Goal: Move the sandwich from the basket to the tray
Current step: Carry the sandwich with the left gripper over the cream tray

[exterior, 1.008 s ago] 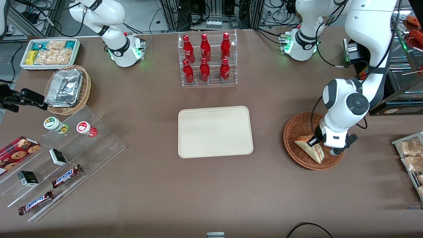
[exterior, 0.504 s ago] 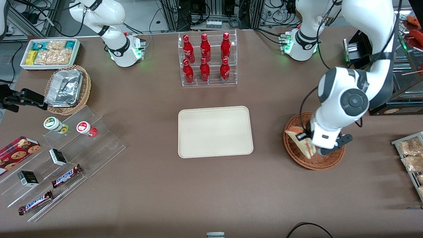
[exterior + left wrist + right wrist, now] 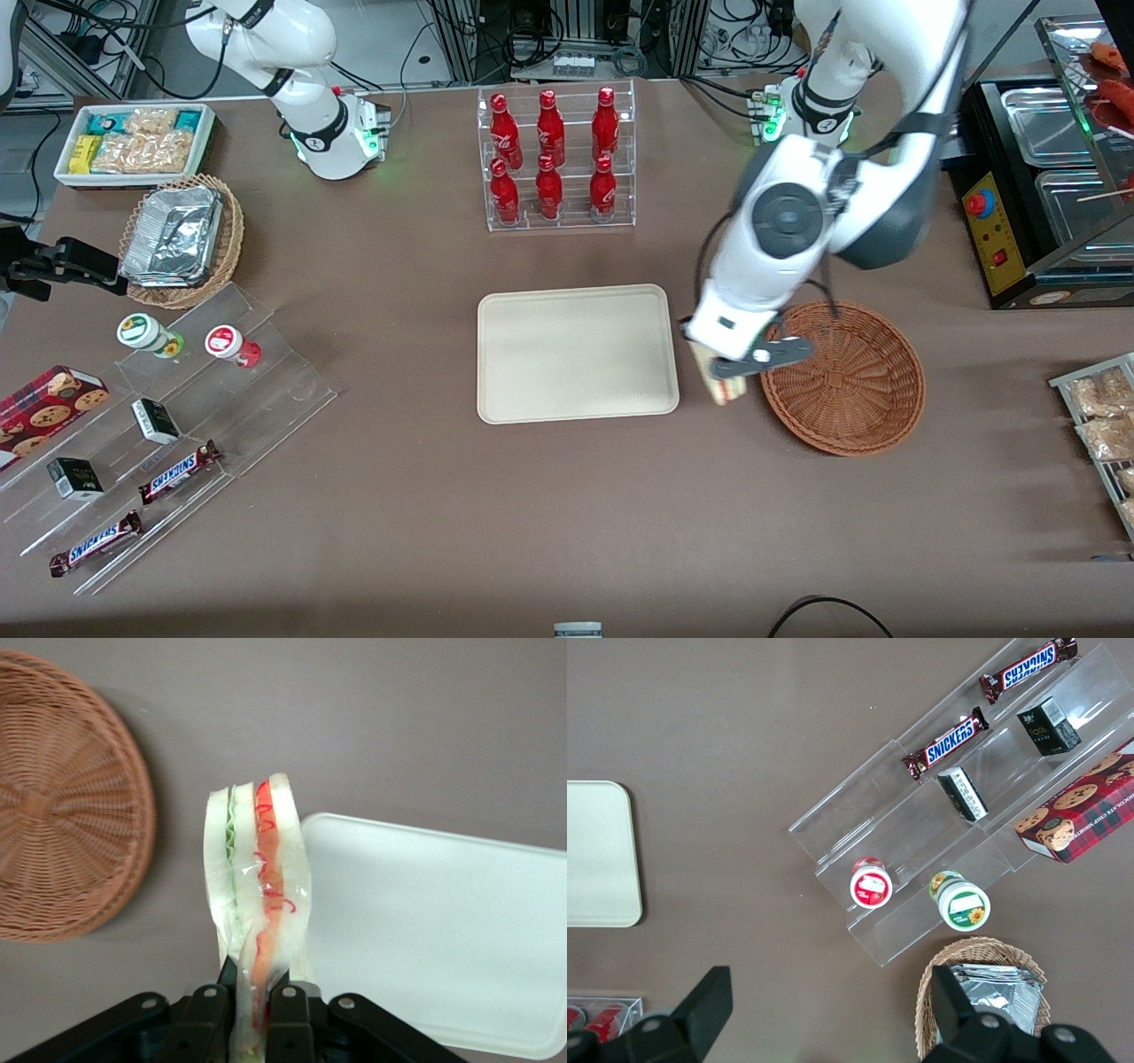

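One tray (image 3: 578, 353) is seen lying flat, with nothing on it. The basket (image 3: 842, 377), just beside the tray toward the working arm's end, holds nothing. Between tray and basket, above the table, the sandwich (image 3: 257, 895) is clamped on edge by the gripper (image 3: 251, 1008).

A wide brown surface (image 3: 425, 532) fills most of the scene, matte and evenly lit from above, with soft shadows. Along its edge farthest from the front camera stand metal frames (image 3: 567, 35) hung with black cables (image 3: 523, 40) and a power strip (image 3: 573, 64). At the working arm's end sits a black cabinet (image 3: 1001, 239) with steel pans (image 3: 1036, 115).
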Motion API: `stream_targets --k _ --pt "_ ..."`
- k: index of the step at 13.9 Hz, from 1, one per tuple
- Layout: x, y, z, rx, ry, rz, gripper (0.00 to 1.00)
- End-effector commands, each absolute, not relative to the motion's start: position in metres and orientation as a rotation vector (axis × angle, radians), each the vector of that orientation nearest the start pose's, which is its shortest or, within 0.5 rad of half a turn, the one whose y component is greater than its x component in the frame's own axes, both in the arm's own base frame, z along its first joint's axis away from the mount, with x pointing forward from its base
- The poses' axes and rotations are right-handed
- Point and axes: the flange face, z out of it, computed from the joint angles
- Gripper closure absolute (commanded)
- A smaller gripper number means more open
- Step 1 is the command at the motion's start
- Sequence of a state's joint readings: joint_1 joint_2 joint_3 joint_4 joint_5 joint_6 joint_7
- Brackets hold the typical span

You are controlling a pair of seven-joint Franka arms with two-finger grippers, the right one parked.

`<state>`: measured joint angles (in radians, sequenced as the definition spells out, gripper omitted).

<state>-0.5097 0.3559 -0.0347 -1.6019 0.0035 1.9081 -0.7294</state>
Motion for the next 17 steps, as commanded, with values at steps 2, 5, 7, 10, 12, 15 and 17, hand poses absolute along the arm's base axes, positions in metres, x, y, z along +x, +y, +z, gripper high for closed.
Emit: stream_targets --k 2,5,7,10,12,15,17 --pt "0.553 -0.421 0.384 -3.094 -0.179 0.086 1.00" --pt "0.537 -0.467 0.353 -3.086 -0.115 0.097 1.00" --pt "0.527 -0.492 0.330 -3.107 -0.062 0.070 1.00" --pt "0.508 -0.523 0.297 -3.120 -0.034 0.035 1.00" --pt "0.502 -0.532 0.279 -3.127 -0.016 0.024 1.00" --pt "0.492 -0.542 0.256 -3.118 0.016 0.030 1.00" --pt "0.492 -0.542 0.253 -3.127 0.020 0.014 1.00"
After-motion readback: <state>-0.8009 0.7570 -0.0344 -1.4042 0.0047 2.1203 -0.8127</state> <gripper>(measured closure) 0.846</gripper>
